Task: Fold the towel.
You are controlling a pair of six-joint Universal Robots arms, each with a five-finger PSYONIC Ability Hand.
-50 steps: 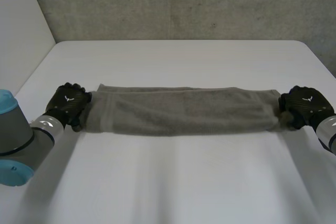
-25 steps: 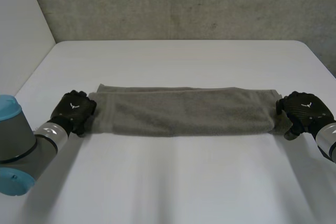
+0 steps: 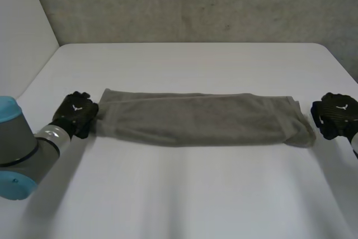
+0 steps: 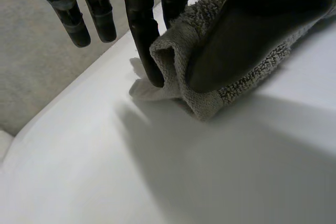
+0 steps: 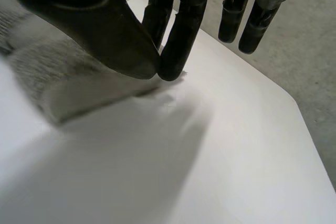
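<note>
Holding the towel (image 3: 196,118) at the left end only: it lies as 1 long folded strip across the middle of the bench (image 3: 184,194), left hand (image 3: 75,113) at its left end, right hand (image 3: 335,115) just past its right end. Left fingers (image 4: 144,40) and thumb pinch the bunched end. Right fingers (image 5: 184,30) meet the thumb just off the corner tip, with no hold on it. Lengthwise fold looks done. Likely next is the crosswise fold, carrying 1 end over onto the other, which needs a firm pinch and the cloth lifted clear. Bench is flat, white and smooth, with a rough grey wall (image 3: 196,4) behind.
</note>
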